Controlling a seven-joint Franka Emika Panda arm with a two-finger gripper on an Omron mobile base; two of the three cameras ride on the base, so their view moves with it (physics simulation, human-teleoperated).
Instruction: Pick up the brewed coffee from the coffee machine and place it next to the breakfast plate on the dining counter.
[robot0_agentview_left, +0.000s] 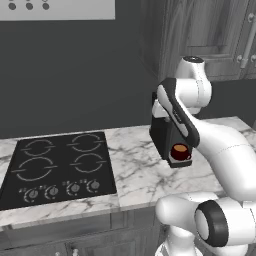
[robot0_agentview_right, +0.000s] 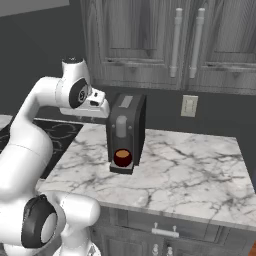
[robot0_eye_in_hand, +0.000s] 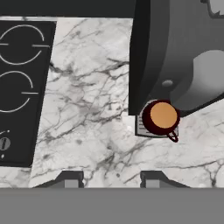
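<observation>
A dark grey wall (robot0_agentview_left: 75, 75) is standing behind a white and grey marble counter (robot0_agentview_left: 135, 170), and grey wooden cabinets (robot0_agentview_right: 150, 40) with long metal handles are hanging above its right part. A pale wall socket (robot0_agentview_right: 189, 105) is sitting on the wall to the right of the machine.

At the left of the counter a black cooktop (robot0_agentview_left: 60, 165) with four rings is lying flat in the marble, with a row of small knobs along its near edge. Between the cooktop and the machine there is only bare marble. The robot's white arm is reaching in from the right and is covering the right side of the machine in the left base view.

Further right the coffee machine (robot0_agentview_right: 126, 131) is standing upright on the counter, near the wall. The brewed coffee (robot0_agentview_right: 122, 157) is sitting in its cup recess, under the silver spout, on the small drip tray. The mug is dark red and brown liquid is filling it almost to the rim; in the hand view its thin handle is pointing toward the near edge of the counter.

The gripper (robot0_eye_in_hand: 111, 180) is hanging above the counter, left of the machine, well apart from the mug. Its two fingertips (robot0_eye_in_hand: 70, 178) are standing apart with only marble showing between them, so it is released and holding nothing.

To the right of the machine the marble is running on to the counter's end.
</observation>
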